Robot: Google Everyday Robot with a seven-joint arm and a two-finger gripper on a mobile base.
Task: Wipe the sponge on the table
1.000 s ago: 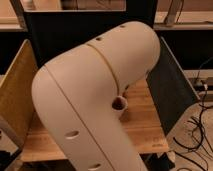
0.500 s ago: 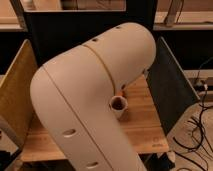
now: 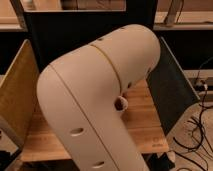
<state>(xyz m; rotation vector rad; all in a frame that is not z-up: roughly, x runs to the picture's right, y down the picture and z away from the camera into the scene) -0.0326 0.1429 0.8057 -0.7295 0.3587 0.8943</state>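
Note:
My cream-white arm fills the middle of the camera view and blocks most of the scene. The gripper is out of view, hidden somewhere behind or beyond the arm. The wooden table of light planks shows to the right of the arm and in a strip at the lower left. The sponge is hidden. A small round reddish-brown thing shows right at the arm's edge; I cannot tell what it is.
A dark panel leans along the table's right side and a yellowish panel along its left. A black board stands behind. Cables lie on the floor at right.
The arm has shifted only slightly in view; nothing else has visibly moved.

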